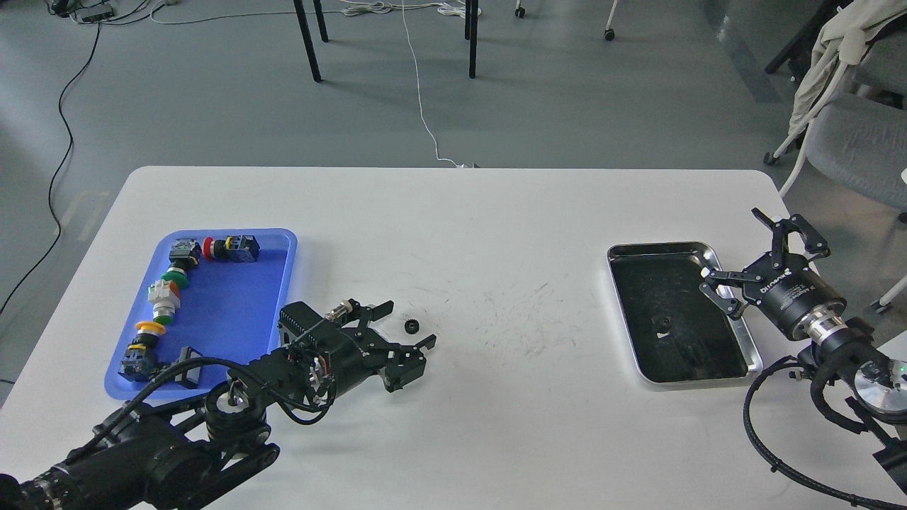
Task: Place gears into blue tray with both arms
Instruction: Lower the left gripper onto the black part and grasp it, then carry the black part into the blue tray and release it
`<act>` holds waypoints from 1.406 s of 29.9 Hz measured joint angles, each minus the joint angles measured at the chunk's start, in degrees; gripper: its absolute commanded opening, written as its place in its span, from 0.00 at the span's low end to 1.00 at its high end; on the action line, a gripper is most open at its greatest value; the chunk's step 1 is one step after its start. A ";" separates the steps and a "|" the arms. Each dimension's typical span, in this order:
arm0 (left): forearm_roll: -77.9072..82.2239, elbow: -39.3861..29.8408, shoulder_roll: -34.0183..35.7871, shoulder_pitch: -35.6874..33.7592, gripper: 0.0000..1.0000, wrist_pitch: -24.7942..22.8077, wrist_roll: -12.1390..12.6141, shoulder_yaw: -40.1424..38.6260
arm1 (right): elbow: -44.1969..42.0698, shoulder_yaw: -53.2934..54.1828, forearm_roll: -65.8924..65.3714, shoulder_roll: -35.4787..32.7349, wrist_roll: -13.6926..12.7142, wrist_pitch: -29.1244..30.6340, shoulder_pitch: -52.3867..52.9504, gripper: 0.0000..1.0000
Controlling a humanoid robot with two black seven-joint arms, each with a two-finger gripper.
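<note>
One small black gear (410,326) lies on the white table, between the two spread fingers of my left gripper (407,324), which is open and low over the table. A second gear (664,324) rests inside the steel tray (737,329). My right gripper (737,265) is open, hovering at the steel tray's right rim, apart from that gear. The blue tray (234,312) lies at the left, just behind my left arm, with coloured push-button switches (164,294) along its left and top sides.
Table edges run close on the right by my right arm. A chair with cloth (843,85) stands off the table at the far right. Table legs and cables are on the floor beyond.
</note>
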 measured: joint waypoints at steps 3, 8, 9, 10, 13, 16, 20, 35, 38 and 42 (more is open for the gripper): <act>0.00 0.37 -0.08 -0.10 0.75 0.27 0.01 0.82 | 0.00 -0.07 -0.01 0.01 0.00 0.00 0.05 0.97; -0.01 1.75 -0.76 -0.22 0.56 0.89 0.04 1.01 | -0.01 -0.07 -0.01 0.11 0.00 0.00 0.08 0.97; -0.03 1.97 -0.85 -0.35 0.52 0.99 0.07 1.02 | -0.01 -0.07 -0.01 0.21 0.00 0.00 0.09 0.97; -0.03 2.12 -0.90 -0.43 0.46 1.03 0.08 1.02 | -0.01 -0.07 -0.01 0.31 0.00 0.00 0.09 0.97; -0.03 2.33 -0.95 -0.70 0.33 1.13 0.11 1.08 | -0.04 -0.08 -0.02 0.42 0.00 0.00 0.09 0.97; -0.03 2.47 -1.01 -0.81 0.07 1.23 0.11 1.14 | -0.10 -0.17 -0.09 0.45 0.00 0.00 0.09 0.97; -0.03 2.68 -0.94 -0.83 0.05 2.01 0.11 1.17 | -0.11 -0.19 -0.10 0.45 0.00 0.00 0.14 0.97; -1.71 -8.45 15.39 -6.38 0.06 3.61 -0.58 0.08 | -0.11 -0.46 -0.10 0.45 0.00 -0.02 0.65 0.97; -7.63 -9.29 21.41 -6.77 0.06 3.63 -3.29 0.43 | -0.11 -0.54 -0.10 0.28 -0.01 -0.02 0.69 0.97; -15.35 -5.56 25.25 -6.36 0.06 3.26 -8.13 1.06 | 0.02 -0.69 -0.10 -0.18 -0.01 -0.02 0.65 0.97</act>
